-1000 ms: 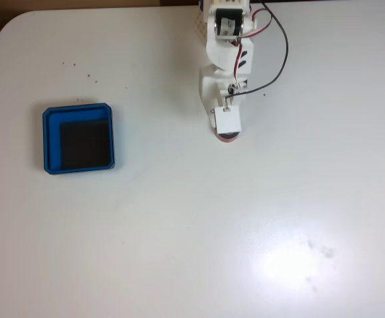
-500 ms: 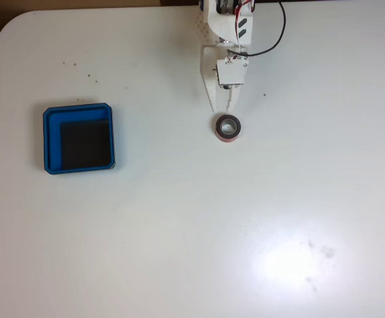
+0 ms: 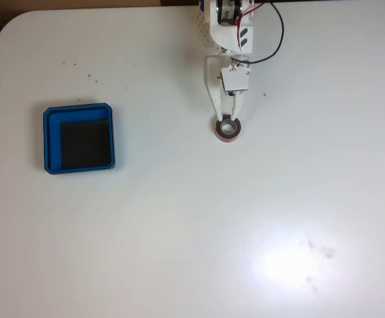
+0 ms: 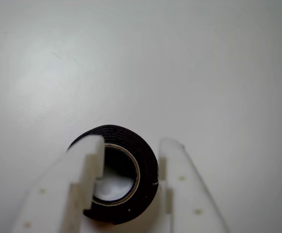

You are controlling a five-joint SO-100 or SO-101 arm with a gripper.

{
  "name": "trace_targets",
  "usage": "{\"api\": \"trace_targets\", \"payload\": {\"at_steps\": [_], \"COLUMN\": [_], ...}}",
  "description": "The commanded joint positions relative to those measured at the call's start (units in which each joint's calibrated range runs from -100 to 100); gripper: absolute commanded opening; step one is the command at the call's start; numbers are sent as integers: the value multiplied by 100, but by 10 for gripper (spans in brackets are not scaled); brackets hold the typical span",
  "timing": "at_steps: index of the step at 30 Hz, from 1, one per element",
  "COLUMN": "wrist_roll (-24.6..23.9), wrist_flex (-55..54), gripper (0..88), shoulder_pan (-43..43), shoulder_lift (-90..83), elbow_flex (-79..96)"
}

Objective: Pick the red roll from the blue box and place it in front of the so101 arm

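In the wrist view, the gripper (image 4: pixel 131 145) straddles one wall of the red roll (image 4: pixel 145 167). One finger (image 4: pixel 85 165) lies over the roll's hole and rim at 9 o'clock; the other finger stands just outside the wall at 3 o'clock. The jaws are parted by well over the wall's width. The pads merely flank the wall, so the roll is not gripped.

In this view the roll appears dark with a pale inner liner. It lies flat on the white table (image 4: pixel 204 63), hole upward.

In the fixed view, the gripper (image 3: pixel 227 120) points toward 6 o'clock from the so101 arm (image 3: pixel 226 46), which enters at the top edge. The red roll (image 3: pixel 228 130) sits on the table directly below the arm's base. The blue box (image 3: pixel 52 142) lies well apart, at about 9 o'clock from the roll, with only its black floor pad inside.

Handling assessment: the roll is probably light and stiff, and its smooth outer face may slip. The recommended hold is across one wall, one finger inside the core and one outside. The roll appears to be at its target position already.
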Motion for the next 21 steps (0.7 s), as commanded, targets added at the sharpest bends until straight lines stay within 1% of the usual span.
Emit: {"api": "trace_targets", "payload": {"at_steps": [1,21], "wrist_roll": [-12,40], "wrist_flex": [-484,-550], "gripper": [104,104], "shoulder_pan": [-34,-44], "shoulder_lift": [-52,-35], "elbow_flex": [197,197]}}
